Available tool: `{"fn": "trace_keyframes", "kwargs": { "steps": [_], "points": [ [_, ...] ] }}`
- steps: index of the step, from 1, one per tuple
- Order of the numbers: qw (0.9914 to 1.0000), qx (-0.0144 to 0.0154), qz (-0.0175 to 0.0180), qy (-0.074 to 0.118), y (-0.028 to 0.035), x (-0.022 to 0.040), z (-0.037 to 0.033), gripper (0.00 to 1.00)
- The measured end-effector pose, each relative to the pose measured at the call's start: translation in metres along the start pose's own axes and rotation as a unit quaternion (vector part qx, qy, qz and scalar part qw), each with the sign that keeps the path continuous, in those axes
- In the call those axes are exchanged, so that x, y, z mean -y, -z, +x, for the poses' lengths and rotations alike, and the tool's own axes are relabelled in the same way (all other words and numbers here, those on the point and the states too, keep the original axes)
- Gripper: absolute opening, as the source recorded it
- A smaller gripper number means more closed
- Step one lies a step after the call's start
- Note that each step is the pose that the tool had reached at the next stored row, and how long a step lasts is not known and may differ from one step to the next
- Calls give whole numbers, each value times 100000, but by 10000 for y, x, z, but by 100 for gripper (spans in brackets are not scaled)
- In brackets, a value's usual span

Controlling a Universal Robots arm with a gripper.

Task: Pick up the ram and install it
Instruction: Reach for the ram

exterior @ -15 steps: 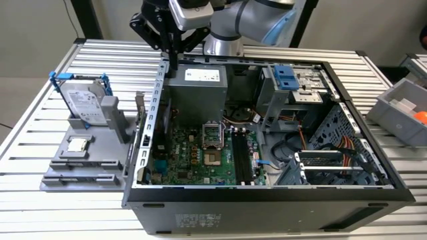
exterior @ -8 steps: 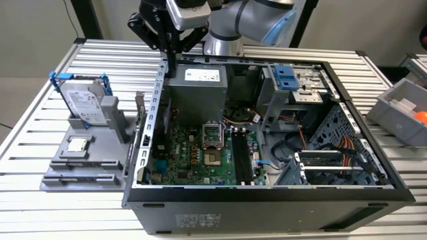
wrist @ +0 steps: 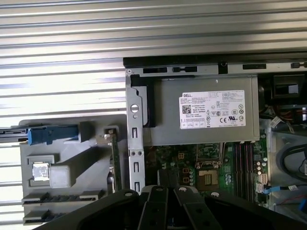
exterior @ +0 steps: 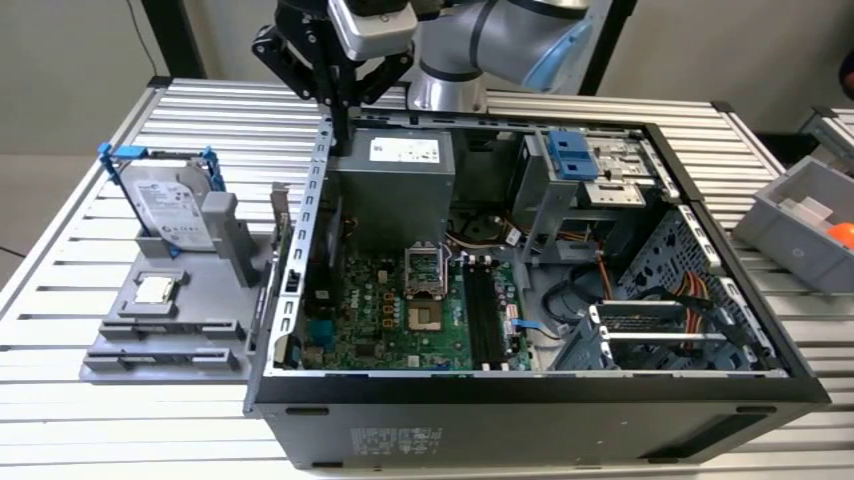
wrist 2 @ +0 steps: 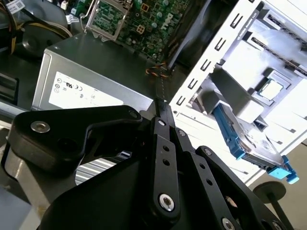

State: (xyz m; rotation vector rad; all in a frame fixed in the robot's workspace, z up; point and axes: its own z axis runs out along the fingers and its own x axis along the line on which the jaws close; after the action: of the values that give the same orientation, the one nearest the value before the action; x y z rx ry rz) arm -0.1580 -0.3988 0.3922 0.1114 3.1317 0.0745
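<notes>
1. The arm (exterior: 505, 40) comes in from the far side of the desk (exterior: 120, 430) and bends downward. The gripper (exterior: 344, 132) points straight down over the far rim of the open computer case (exterior: 534, 400), at the corner by the power supply (exterior: 390, 175).
2. The fingers (wrist 2: 165, 117) are drawn narrow with their tips together, and nothing shows between them in the second wrist view. I cannot tell whether the tips touch the case rim.
3. The ram (wrist: 114, 158) stands on edge in 1 slot of the gray holder (exterior: 160, 355). It is at the holder's near end, and it is not held.
4. The holder also carries 3 other parts. A hard drive (exterior: 167, 205) in a blue-edged bracket stands upright at the far end, a square silver processor chip (exterior: 156, 290) lies flat in a pocket near the middle, and a card with a metal bracket stands beside the case's side wall.
5. The case lies on its side, open at the top. Inside it:
   - the power supply is at the far end;
   - the green motherboard (exterior: 387, 320) lies nearer, with the processor socket (exterior: 424, 270) on it;
   - long black memory slots (exterior: 481, 320) run just beside the socket;
   - a drive cage with blue tabs (exterior: 574, 155) sits toward the exterior view's right.
6. A gray bin (exterior: 787, 225) at the exterior view's right edge holds something orange (exterior: 841, 235).
</notes>
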Motion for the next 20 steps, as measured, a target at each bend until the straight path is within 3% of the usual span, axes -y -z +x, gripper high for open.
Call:
{"fn": "trace_keyframes", "kwargs": {
  "steps": [20],
  "points": [
    [100000, 2, 0, -1, 0, 3, 45, 0]
  ]
}}
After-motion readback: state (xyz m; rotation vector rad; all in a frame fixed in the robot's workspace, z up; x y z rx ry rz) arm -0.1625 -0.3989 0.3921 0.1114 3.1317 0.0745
